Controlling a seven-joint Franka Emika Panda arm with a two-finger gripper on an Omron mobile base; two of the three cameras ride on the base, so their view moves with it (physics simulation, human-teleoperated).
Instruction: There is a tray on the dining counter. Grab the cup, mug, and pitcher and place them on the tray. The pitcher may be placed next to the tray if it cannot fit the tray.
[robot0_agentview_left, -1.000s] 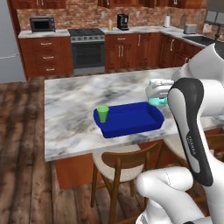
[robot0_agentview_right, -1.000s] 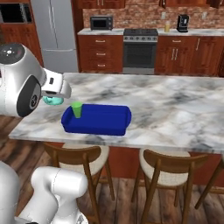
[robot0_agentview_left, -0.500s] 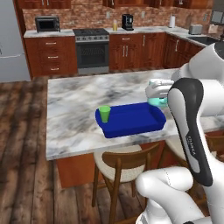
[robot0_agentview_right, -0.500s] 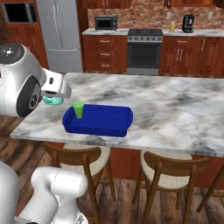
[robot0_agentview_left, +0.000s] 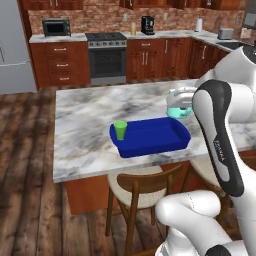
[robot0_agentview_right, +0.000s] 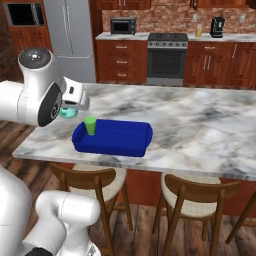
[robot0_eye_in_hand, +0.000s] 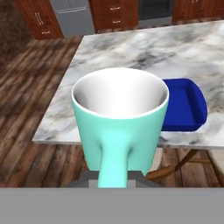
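Observation:
My gripper (robot0_agentview_left: 181, 98) is shut on the handle of the light teal mug (robot0_eye_in_hand: 120, 127), which hangs upright and empty in the air. The mug (robot0_agentview_left: 179, 112) is on my side of the blue tray (robot0_agentview_left: 165, 145), not touching it. The green cup (robot0_agentview_left: 120, 130) stands upright in the tray's left end. The tray (robot0_agentview_right: 127, 145) lies on the marble dining counter (robot0_agentview_right: 200, 130), with the cup (robot0_agentview_right: 90, 125) in it and the mug (robot0_agentview_right: 67, 113) in the air between it and my base. A small yellow-orange bottle stands on the far worktop beside the coffee machine.
Wooden chairs (robot0_agentview_right: 192, 200) are tucked under the counter's near edge. A stove (robot0_agentview_left: 107, 55), a toaster oven (robot0_agentview_left: 55, 27) and a fridge (robot0_agentview_right: 70, 35) line the back wall. My own white arm (robot0_agentview_left: 220, 130) blocks the counter's right side in the left base view.
The whole picture has shifted slightly, so the base has moved a little. The mug stays in my shut gripper but is a little higher; cup and tray are as before.

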